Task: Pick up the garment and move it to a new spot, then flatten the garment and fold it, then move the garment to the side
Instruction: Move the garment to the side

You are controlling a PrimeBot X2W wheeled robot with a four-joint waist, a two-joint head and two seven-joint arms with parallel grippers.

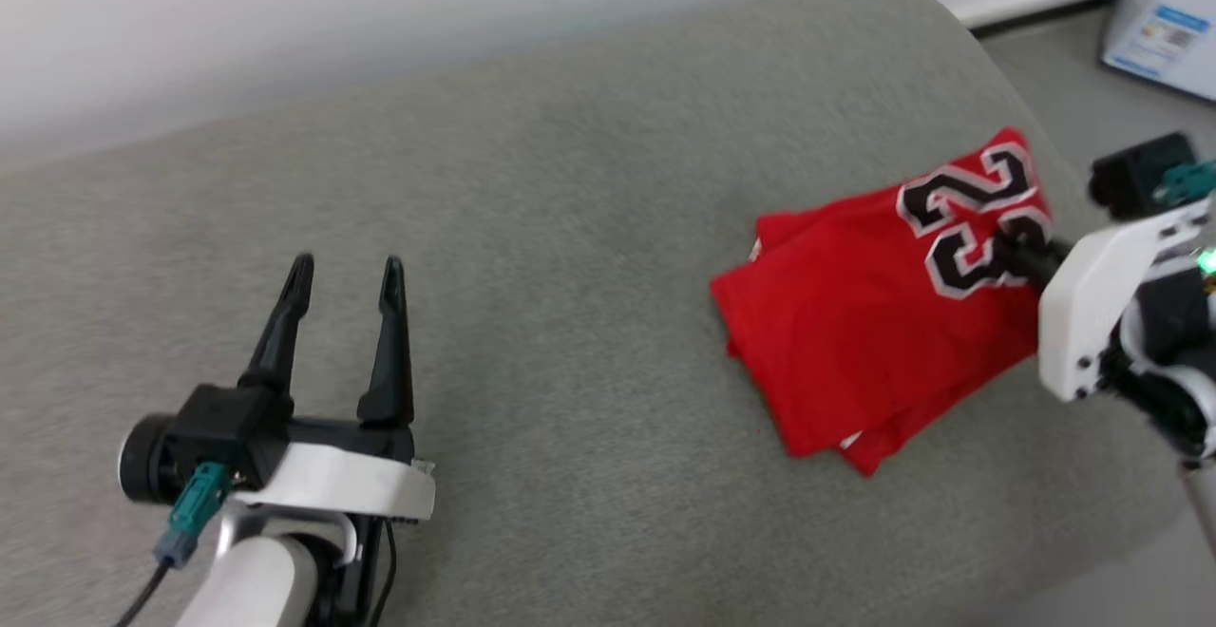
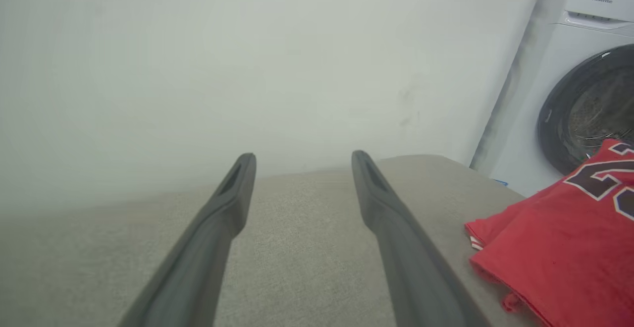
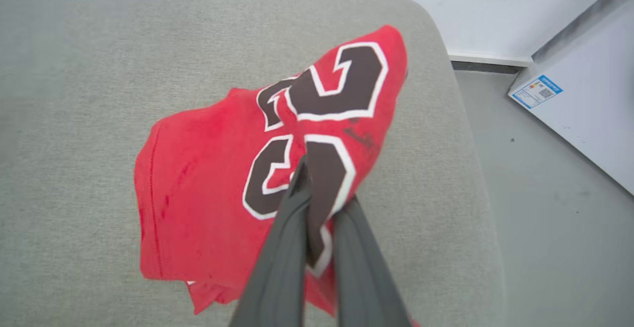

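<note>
Sideways, right claw (image 3: pixel 321 188) on garment (image 3: pixel 198 183).

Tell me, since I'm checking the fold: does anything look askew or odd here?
The folded jersey sits near the right end of the grey cushion, its numbered corner pinched by the right end effector and raised into a peak rather than lying flat. Lower layers poke out unevenly. No damage visible.

Even soft light, slight blur
</note>
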